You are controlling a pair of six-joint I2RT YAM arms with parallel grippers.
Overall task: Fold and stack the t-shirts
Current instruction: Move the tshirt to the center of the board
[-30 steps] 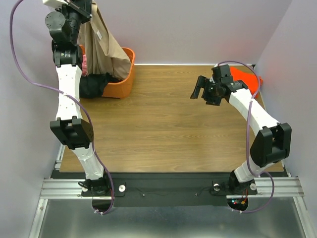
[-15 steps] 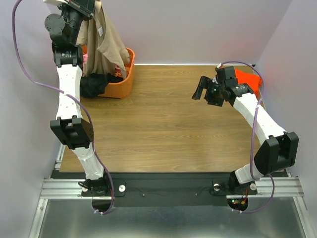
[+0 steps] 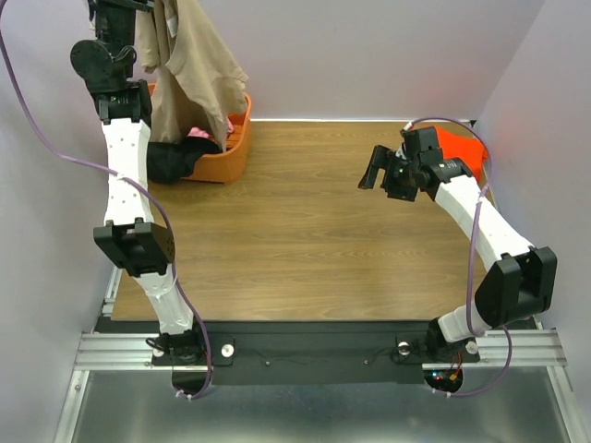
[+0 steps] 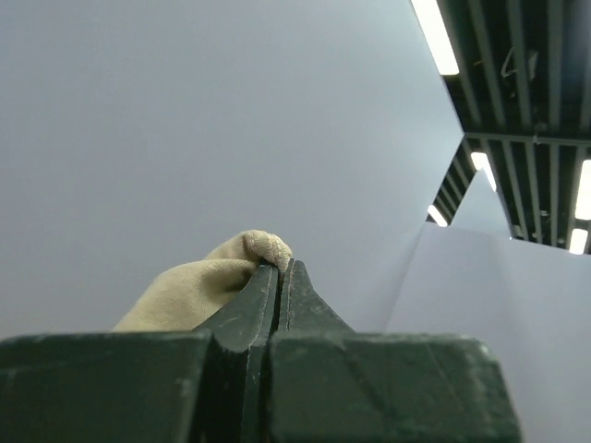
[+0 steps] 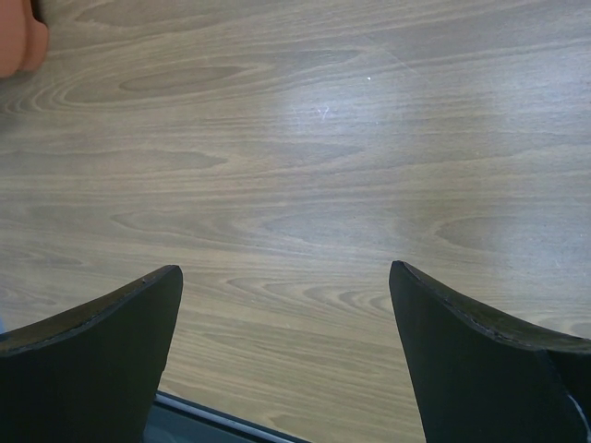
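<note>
Tan t-shirt (image 3: 194,78): one, pinched in left pincer (image 4: 280,272); right pincer (image 5: 286,277): wide, empty; orange-red t-shirt (image 3: 462,146): one

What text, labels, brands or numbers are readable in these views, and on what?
None legible in any view.
The tan t-shirt, pinched in the left gripper: no print or readable tag shows.
The orange-red t-shirt: plain.
The orange basket: no marking shows.
</note>
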